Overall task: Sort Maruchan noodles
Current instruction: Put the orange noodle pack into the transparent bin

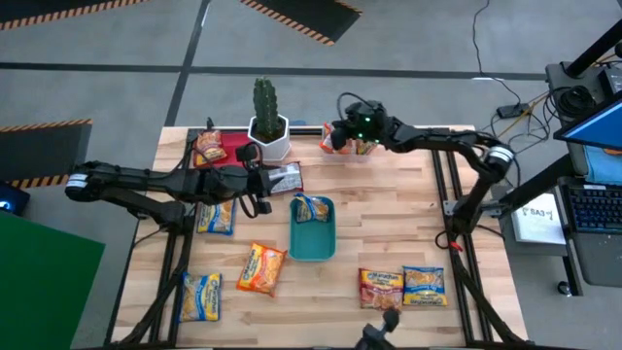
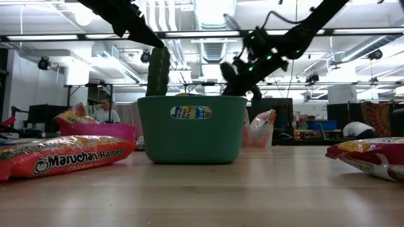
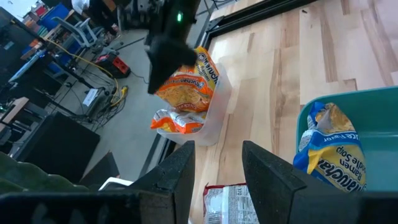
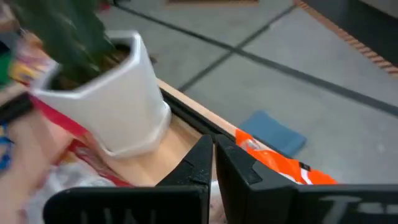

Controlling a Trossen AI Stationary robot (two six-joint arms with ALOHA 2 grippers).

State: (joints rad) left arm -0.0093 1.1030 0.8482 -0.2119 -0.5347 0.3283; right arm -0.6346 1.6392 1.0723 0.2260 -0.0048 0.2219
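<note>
1. Four yellow-blue packets as seen from above. One sits crumpled in the green tray (image 1: 313, 248) at the table's (image 1: 408, 209) centre, at the tray's 12 o'clock end (image 1: 313, 209). One lies at 9 o'clock (image 1: 216, 216) and one at 7 o'clock (image 1: 199, 297), both with the long axis running 12-to-6. The last is at 5 o'clock (image 1: 425, 285).
2. Orange-red ones on the bare wood: two. One is just off the green tray's 7 o'clock (image 1: 262, 267) corner, tilted roughly 1-to-7, and one is right beside the 5 o'clock yellow-blue packet (image 1: 381, 289).
3. One more orange-red packet (image 1: 209, 146) is in the pink tray (image 1: 233, 144) at 11 o'clock.
4. Two orange packets (image 3: 186, 84) stand on edge in the clear tray (image 3: 211, 121) at 1 o'clock, leaning.
5. One white-red packet (image 1: 285, 178) lies just off the green tray's 11 o'clock corner, long axis about 3-to-9.
6. Left pincer (image 3: 214, 152) hangs over that white-red packet, fingers apart, nothing between them.
7. Right pincer (image 4: 214, 146) is above the clear tray, fingers pressed together. Can't tell if anything's pinched.
8. One cactus (image 1: 264, 102) in its white pot (image 1: 269, 136) at 12 o'clock, between the pink and clear trays.
</note>
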